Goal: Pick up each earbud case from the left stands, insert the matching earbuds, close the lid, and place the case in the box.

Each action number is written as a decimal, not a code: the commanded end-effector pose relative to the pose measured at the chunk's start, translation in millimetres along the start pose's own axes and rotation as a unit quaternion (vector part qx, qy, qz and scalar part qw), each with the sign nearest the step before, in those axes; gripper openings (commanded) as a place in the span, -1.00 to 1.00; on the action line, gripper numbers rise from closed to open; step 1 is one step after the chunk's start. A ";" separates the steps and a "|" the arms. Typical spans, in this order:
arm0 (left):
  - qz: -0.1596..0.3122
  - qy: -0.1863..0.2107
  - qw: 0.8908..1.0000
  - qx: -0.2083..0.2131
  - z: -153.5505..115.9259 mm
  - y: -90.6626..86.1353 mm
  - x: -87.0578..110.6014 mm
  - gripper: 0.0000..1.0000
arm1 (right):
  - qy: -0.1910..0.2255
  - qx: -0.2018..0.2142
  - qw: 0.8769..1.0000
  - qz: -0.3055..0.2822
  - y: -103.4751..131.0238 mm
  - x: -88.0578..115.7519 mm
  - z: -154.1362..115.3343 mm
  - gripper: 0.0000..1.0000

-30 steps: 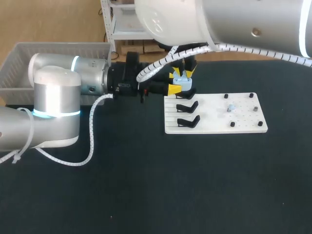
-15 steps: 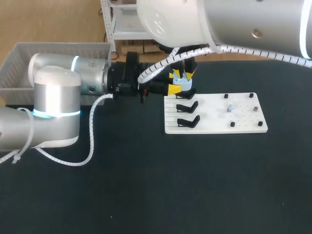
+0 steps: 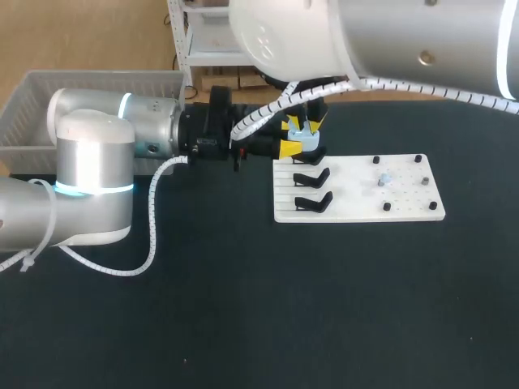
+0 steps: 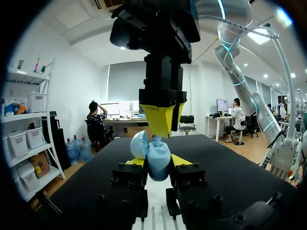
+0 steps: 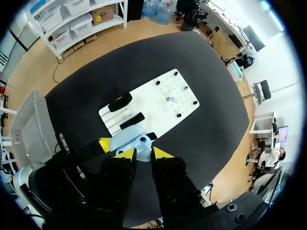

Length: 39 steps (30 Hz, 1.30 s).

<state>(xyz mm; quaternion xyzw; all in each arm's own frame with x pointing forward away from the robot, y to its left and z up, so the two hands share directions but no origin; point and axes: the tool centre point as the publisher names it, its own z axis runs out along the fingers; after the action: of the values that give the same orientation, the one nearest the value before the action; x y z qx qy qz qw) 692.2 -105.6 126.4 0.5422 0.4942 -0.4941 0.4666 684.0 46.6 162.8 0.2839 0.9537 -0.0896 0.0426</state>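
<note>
**Open case held level while an earbud goes in**

The left fingers (image 4: 180, 160) are closed from both sides on the lower shell of a pale blue, egg-shaped plastic earbud case (image 4: 158, 167). They hold it just above the near end of the white perforated board (image 3: 357, 194), with the lid tipped back. From above, the right fingers (image 4: 162, 117) are drawn almost together. As far as I can see, they pinch a small pale blue earbud (image 4: 157, 140) whose bud end points down into the case's mouth.

I'd judge the case to be light, hard and smooth, so it could easily twist or slide in a loose grip. Taking it across the lower shell, below the hinge line, looks the sensible hold, because that leaves the lid free to swing. The earbud looks tiny and slick. It needs a gentle pinch by the stem and a straight drop into its socket, since a skewed push could pop it out or lever the case round.

By my count there is one case and one earbud being inserted. A second loose earbud (image 3: 383, 178) lies on the board among five small black pegs. There are three black stands (image 3: 312, 175), the farthest partly hidden under the fingers. One pale slatted plastic box (image 3: 32, 97) sits at the far left edge of the dark surface (image 3: 243, 308)
</note>
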 end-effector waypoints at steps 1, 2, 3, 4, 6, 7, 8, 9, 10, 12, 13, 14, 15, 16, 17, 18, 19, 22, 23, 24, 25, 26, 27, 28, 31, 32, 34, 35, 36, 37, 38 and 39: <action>0.002 -0.001 1.000 -0.003 -0.1 -1.7 0.6 -1.00 | -0.001 0.000 1.000 0.001 -0.1 -0.5 2.6 -1.00; 0.002 -0.001 1.000 -0.003 -0.1 -1.7 0.6 -1.00 | -0.001 0.001 1.000 0.002 -0.3 -0.9 3.0 -1.00; 0.002 -0.001 1.000 -0.003 -0.1 -1.7 0.6 -1.00 | -0.002 0.001 1.000 0.002 -0.6 -1.5 3.4 -1.00; 0.002 -0.001 1.000 -0.003 -0.1 -1.7 0.6 -1.00 | -0.002 0.001 1.000 0.003 -0.7 -2.0 3.7 -1.00; 0.002 -0.001 1.000 -0.003 -0.1 -1.7 0.6 -1.00 | -0.002 0.001 1.000 0.004 -0.9 -2.7 4.2 -1.00; 0.002 -0.001 1.000 -0.003 -0.1 -1.7 0.6 -1.00 | -0.002 0.001 1.000 0.004 -0.9 -3.0 4.6 -1.00; 0.002 -0.001 1.000 -0.003 -0.1 -1.7 0.6 -1.00 | -0.003 0.002 1.000 0.004 -0.9 -3.2 5.2 -1.00; 0.002 -0.001 1.000 -0.003 -0.1 -1.7 0.6 -1.00 | -0.003 0.002 1.000 0.004 -0.9 -3.4 5.9 -1.00; 0.002 -0.001 1.000 -0.003 -0.1 -1.7 0.6 -1.00 | -0.002 0.002 1.000 0.004 -0.8 -3.6 6.7 -1.00; 0.002 -0.001 1.000 -0.003 -0.1 -1.7 0.6 -1.00 | -0.002 0.003 1.000 0.005 -0.8 -3.8 8.1 -1.00; 0.002 -0.001 1.000 -0.003 -0.1 -1.7 0.6 -1.00 | -0.002 0.003 1.000 0.005 -0.8 -3.9 8.6 -1.00; 0.002 -0.001 1.000 -0.003 -0.1 -1.7 0.6 -1.00 | -0.002 0.004 1.000 0.005 -0.8 -4.1 9.0 -1.00; 0.002 -0.001 1.000 -0.003 -0.1 -1.7 0.6 -1.00 | -0.002 0.004 1.000 0.005 -0.7 -4.3 9.4 -1.00; 0.002 -0.001 1.000 -0.003 -0.1 -1.7 0.6 -1.00 | -0.002 0.003 1.000 0.005 -0.6 -4.6 9.8 -1.00; 0.002 -0.001 1.000 -0.003 -0.1 -1.7 0.6 -1.00 | -0.002 0.003 1.000 0.005 -0.6 -4.9 10.1 -1.00; 0.002 -0.001 1.000 -0.003 -0.1 -1.7 0.6 -1.00 | -0.002 0.002 1.000 0.006 -0.7 -5.0 10.3 -0.79; 0.002 -0.001 1.000 -0.003 -0.1 -1.7 0.6 -1.00 | -0.002 0.001 1.000 0.007 -0.7 -5.0 10.4 -0.25; 0.002 -0.001 1.000 -0.003 -0.1 -1.7 0.6 -1.00 | -0.003 -0.007 1.000 0.008 -3.1 -4.1 6.4 0.73; 0.002 -0.001 1.000 -0.003 -0.1 -1.7 0.6 -1.00 | -0.003 -0.009 1.000 0.008 -4.3 -3.1 4.1 0.93; 0.002 -0.001 1.000 -0.003 -0.1 -1.7 0.6 -1.00 | -0.004 -0.012 1.000 0.008 -6.1 -1.5 1.3 1.00; 0.002 -0.001 1.000 -0.003 -0.1 -1.7 0.6 -1.00 | -0.005 -0.019 1.000 0.007 -8.7 0.9 -2.7 1.00; 0.002 -0.001 1.000 -0.003 -0.1 -1.7 0.6 -1.00 | -0.005 -0.025 1.000 0.007 -11.8 3.6 -6.8 1.00; 0.002 -0.001 1.000 -0.003 -0.1 -1.7 0.6 -1.00 | -0.006 -0.032 0.999 0.006 -15.6 6.5 -11.0 1.00; 0.002 -0.001 1.000 -0.003 -0.1 -1.7 0.6 -1.00 | -0.006 -0.038 0.999 0.006 -18.5 8.3 -13.8 1.00; 0.002 -0.001 1.000 -0.003 -0.1 -1.7 0.6 -1.00 | -0.013 -0.068 0.998 -0.007 -33.5 13.6 -23.6 0.71; 0.002 -0.001 1.000 -0.003 -0.1 -1.7 0.6 -1.00 | -0.021 -0.085 0.996 -0.020 -38.1 14.8 -26.7 0.72; 0.002 -0.001 1.000 -0.003 -0.1 -1.7 0.6 -1.00 | -0.051 -0.121 0.990 -0.050 -47.9 14.4 -31.5 0.74; 0.002 -0.001 1.000 -0.003 -0.1 -1.7 0.6 -1.00 | -0.063 -0.134 0.987 -0.061 -52.5 13.8 -33.0 0.76; 0.002 -0.001 1.000 -0.003 -0.1 -1.7 0.6 -1.00 | -0.073 -0.147 0.984 -0.071 -57.6 12.6 -33.5 0.76; 0.002 -0.001 1.000 -0.003 -0.1 -1.7 0.6 -1.00 | -0.083 -0.157 0.981 -0.076 -62.5 10.5 -33.0 0.72; 0.002 -0.001 1.000 -0.003 -0.1 -1.7 0.6 -1.00 | -0.087 -0.166 0.979 -0.078 -67.3 8.3 -32.7 0.58; 0.002 -0.001 1.000 -0.003 -0.1 -1.7 0.6 -1.00 | -0.089 -0.171 0.978 -0.079 -71.9 5.3 -31.4 0.51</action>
<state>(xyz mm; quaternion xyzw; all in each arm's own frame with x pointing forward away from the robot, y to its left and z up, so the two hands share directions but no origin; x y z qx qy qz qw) 692.3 -105.6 126.4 0.5420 0.4942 -0.4942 0.4667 666.8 32.8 205.9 0.2131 0.9707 -0.0642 0.0907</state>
